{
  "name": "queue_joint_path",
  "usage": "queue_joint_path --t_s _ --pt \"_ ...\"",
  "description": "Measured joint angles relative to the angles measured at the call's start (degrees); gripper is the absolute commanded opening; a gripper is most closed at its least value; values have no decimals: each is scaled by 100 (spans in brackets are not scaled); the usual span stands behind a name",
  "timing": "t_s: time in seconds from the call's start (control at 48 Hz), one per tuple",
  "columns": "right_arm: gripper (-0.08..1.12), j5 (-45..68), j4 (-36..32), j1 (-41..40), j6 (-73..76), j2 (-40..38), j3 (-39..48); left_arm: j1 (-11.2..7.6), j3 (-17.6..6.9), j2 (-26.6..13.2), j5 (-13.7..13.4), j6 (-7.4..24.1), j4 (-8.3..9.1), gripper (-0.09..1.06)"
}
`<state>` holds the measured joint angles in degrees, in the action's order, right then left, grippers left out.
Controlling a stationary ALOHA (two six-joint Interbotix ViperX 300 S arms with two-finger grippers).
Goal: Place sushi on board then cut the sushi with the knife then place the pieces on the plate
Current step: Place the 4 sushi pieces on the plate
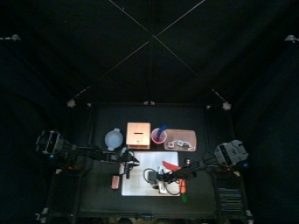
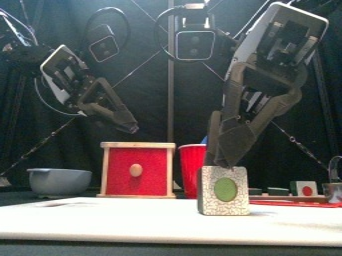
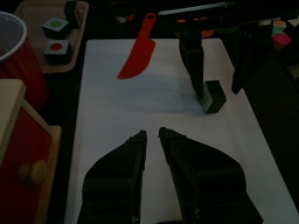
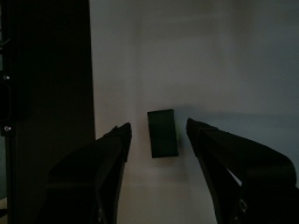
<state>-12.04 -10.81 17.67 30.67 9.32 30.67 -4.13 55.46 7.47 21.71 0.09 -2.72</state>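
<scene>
On the black table (image 1: pixel 93 199), inside black curtains (image 1: pixel 70 52): a white cutting board (image 3: pixel 128 105) with a red toy knife (image 3: pixel 138 57) flat on it. Behind the board, a wooden box (image 2: pixel 138 168), red cup (image 2: pixel 191 165), blue-grey bowl (image 2: pixel 60 180) and pink tray (image 1: pixel 181 140). Right gripper (image 4: pixel 158 128): released, jaws spread either side of 1 sushi piece (image 2: pixel 223 190), a gap showing on each side. Left gripper (image 3: pixel 152 133): jaws part open, empty, above the board. Stands upright on the board, that piece: dark wrap, speckled white rice, green centre.
</scene>
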Motion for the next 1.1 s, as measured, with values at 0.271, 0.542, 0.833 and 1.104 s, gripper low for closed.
queue_joint_path --t_s 0.271,0.542,0.833,1.104 --pt "62 -167 -105 -26 0 88 -44 0 0 0 0 0 0 64" --pt "57 -448 -123 -97 -9 0 18 0 9 0 9 -9 0 64" --pt "57 -958 -123 -826 79 -1266 905 -9 26 0 0 0 0 64" --pt "57 -1345 -281 -1705 35 -2479 1564 -9 26 9 0 -9 0 64"
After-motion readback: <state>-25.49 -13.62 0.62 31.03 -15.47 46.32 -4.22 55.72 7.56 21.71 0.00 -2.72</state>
